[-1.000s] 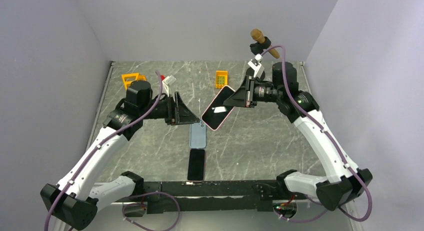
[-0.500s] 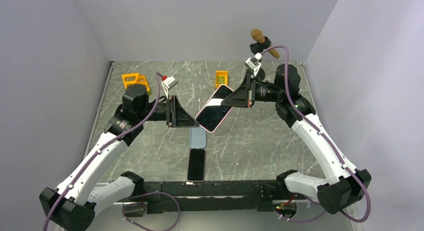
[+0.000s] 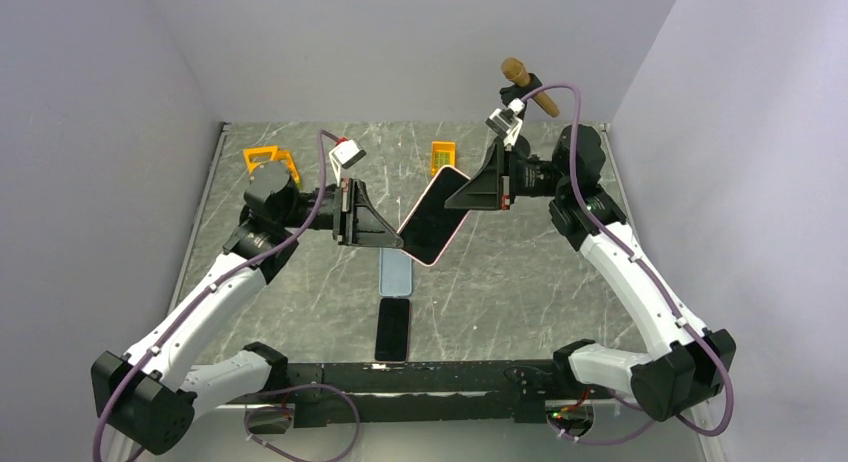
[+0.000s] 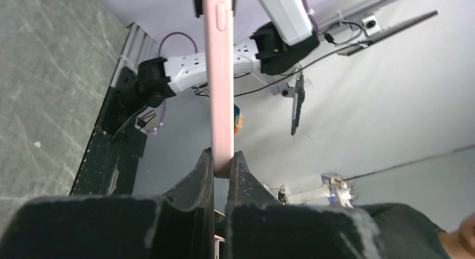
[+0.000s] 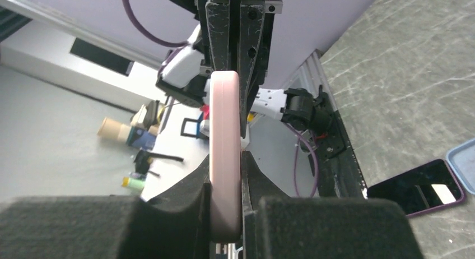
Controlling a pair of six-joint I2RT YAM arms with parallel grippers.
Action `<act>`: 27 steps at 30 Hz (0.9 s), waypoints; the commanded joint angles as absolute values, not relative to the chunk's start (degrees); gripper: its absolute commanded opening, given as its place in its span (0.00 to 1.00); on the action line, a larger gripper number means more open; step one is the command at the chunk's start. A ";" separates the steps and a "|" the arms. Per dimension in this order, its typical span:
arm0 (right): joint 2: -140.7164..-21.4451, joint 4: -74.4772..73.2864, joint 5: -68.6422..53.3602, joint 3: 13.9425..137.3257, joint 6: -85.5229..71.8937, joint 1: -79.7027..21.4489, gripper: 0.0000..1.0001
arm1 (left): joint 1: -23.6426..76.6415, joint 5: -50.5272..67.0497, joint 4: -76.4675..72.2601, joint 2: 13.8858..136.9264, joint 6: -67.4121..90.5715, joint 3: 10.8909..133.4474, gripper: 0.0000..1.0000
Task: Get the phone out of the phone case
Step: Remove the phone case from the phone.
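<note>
A phone with a dark screen sits in a pink phone case (image 3: 436,215), held tilted in the air above the table's middle. My right gripper (image 3: 472,195) is shut on its upper right end. My left gripper (image 3: 397,242) is shut on its lower left corner. The left wrist view shows the pink case (image 4: 221,74) edge-on, running up from my left gripper (image 4: 223,162), whose jaws pinch it. In the right wrist view the pink case (image 5: 225,130) is clamped in my right gripper (image 5: 226,163), with the left gripper (image 5: 234,35) closed on its far end.
A light blue case (image 3: 396,272) and a black phone (image 3: 393,328) lie on the marble table below the held phone. Two orange objects (image 3: 270,160) (image 3: 443,157) sit near the back. A brown-handled tool (image 3: 528,84) is at the back right.
My left gripper has moved right to the phone's lower corner and shut on it. The right gripper has risen slightly and turned.
</note>
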State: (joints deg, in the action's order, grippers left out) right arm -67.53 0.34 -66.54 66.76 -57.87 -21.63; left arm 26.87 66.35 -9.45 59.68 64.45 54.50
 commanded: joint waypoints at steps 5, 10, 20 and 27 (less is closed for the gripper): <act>-75.04 34.58 -66.89 59.93 -85.26 -23.75 0.00 | 31.28 62.93 -58.25 63.86 86.75 54.74 0.00; -81.19 60.55 -62.60 57.93 -107.18 -27.33 0.00 | 31.24 57.13 -59.40 66.55 85.69 54.99 0.00; -84.59 74.31 -53.15 57.79 -120.36 -34.11 0.00 | 31.04 52.46 -42.76 64.76 69.42 54.32 0.00; -78.98 63.65 -50.64 55.83 -114.92 -35.28 0.00 | 31.07 43.71 -6.54 59.75 46.71 60.97 0.00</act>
